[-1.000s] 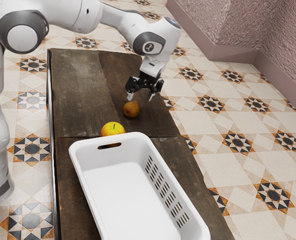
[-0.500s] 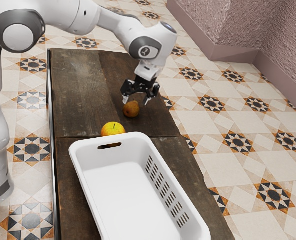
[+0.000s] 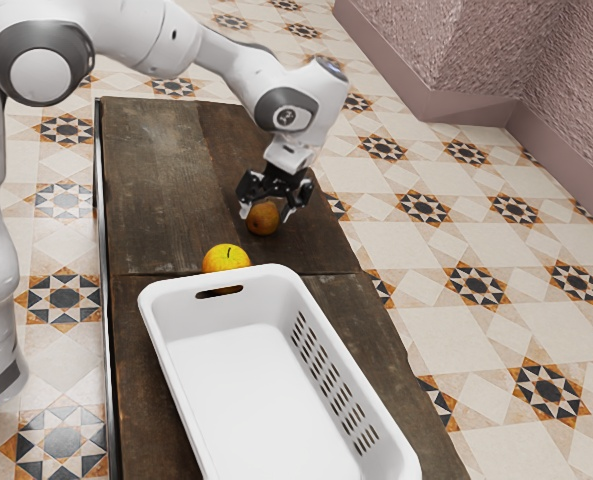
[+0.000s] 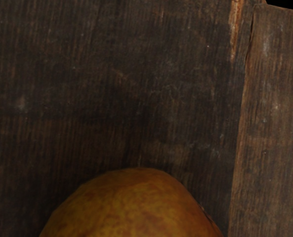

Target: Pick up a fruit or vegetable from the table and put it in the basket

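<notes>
In the exterior view my gripper [image 3: 267, 212] is low over the brownish-orange fruit [image 3: 263, 219], open, with one fingertip on either side of it. The fruit rests on the dark wooden table [image 3: 156, 190]. In the wrist view the same fruit [image 4: 136, 207] is large, just under my hand. A yellow apple [image 3: 226, 259] sits beside the far end of the white basket [image 3: 152, 296], whose visible inside holds nothing.
The apple stands between the brownish fruit and the basket's slotted end wall. The basket's high rim spans much of the table toward the exterior view's bottom. A pink textured wall [image 3: 476, 60] rises beyond the tiled floor.
My hand has come down and toward the exterior view's left, so the fingertips now flank the brownish fruit. Fruit, apple and basket have stayed put.
</notes>
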Action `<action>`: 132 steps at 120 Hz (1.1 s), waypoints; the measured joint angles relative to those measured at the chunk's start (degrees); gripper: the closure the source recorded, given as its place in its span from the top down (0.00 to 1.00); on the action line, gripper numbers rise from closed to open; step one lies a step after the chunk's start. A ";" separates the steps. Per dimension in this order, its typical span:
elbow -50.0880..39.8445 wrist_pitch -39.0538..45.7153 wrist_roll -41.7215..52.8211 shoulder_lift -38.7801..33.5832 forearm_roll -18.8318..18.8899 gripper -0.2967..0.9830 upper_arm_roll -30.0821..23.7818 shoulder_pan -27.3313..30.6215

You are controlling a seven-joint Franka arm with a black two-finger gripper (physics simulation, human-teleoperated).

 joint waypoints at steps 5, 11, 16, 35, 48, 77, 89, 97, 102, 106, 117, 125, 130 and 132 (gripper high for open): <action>-0.06 0.20 0.06 0.14 -0.04 0.77 0.02 -0.02; -0.09 0.43 0.13 0.31 -0.10 0.77 0.17 -0.17; -0.11 0.60 0.18 0.52 -0.14 0.77 0.30 -0.25; -0.12 1.05 0.21 0.97 -0.48 0.72 1.14 -0.44; -0.10 1.32 0.05 1.10 -0.75 0.61 1.49 0.00; 0.37 2.11 -0.31 0.97 -0.94 0.45 1.51 -0.13; 1.87 2.01 -0.48 0.68 -0.89 0.48 1.21 -0.25; 3.00 1.86 -0.62 0.43 -0.89 0.49 0.69 -0.20; 3.85 1.63 -0.71 0.37 -0.89 0.50 0.30 -0.23; 4.59 1.32 -0.81 0.33 -0.89 0.50 -0.05 -0.27; 6.55 0.29 -1.17 -0.42 -0.89 0.49 -1.34 -0.22; 7.12 -0.34 -1.53 -1.27 -0.91 0.50 -2.29 -0.31; 7.25 -0.65 -1.80 -1.60 -0.94 0.50 -2.74 -0.54; 7.26 -0.75 -1.92 -1.67 -0.97 0.51 -3.07 -0.49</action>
